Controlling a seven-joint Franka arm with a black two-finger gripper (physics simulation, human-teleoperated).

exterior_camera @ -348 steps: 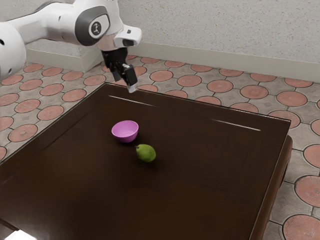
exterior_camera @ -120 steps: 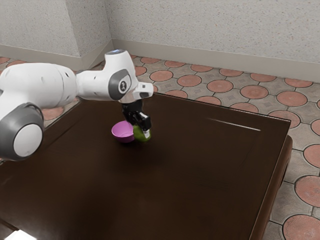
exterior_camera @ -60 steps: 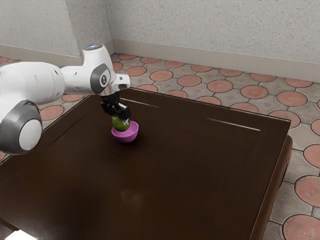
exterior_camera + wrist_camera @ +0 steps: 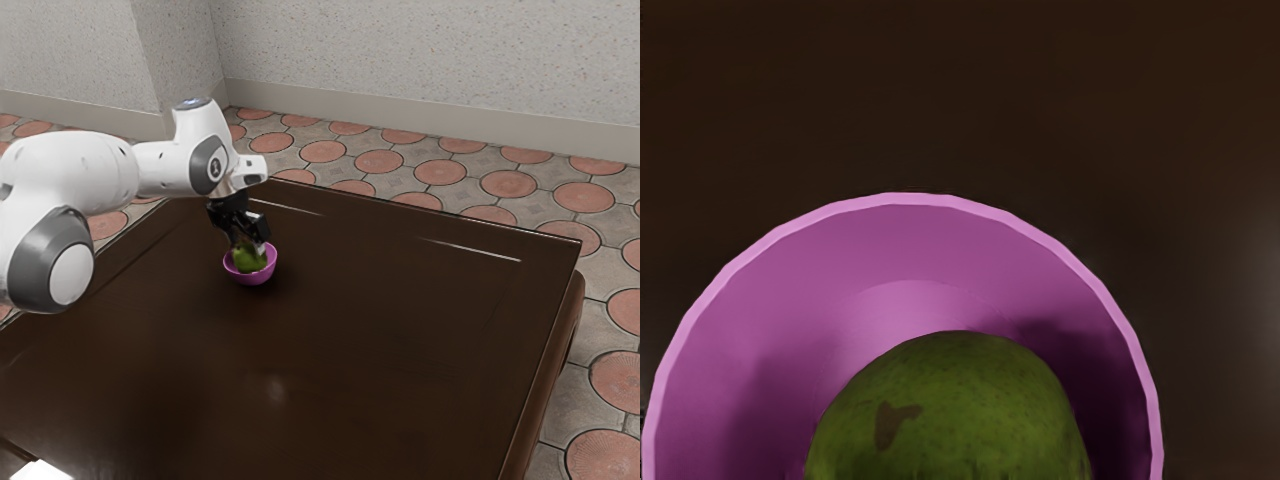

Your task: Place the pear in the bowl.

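Arm (image 4: 90, 170) in from exterior view's left, across left edge of table (image 4: 400, 350); wrist bent, hand tipped downward. Gripper (image 4: 249, 250) low at bowl (image 4: 251, 278), right at pear (image 4: 247, 259); cannot tell whether spread or clamped. Pear inside bowl, towards table's far left corner. Pear likely firm, fairly light, smooth enough to slip, bruises if squeezed; best hold across rounded middle, let go low.
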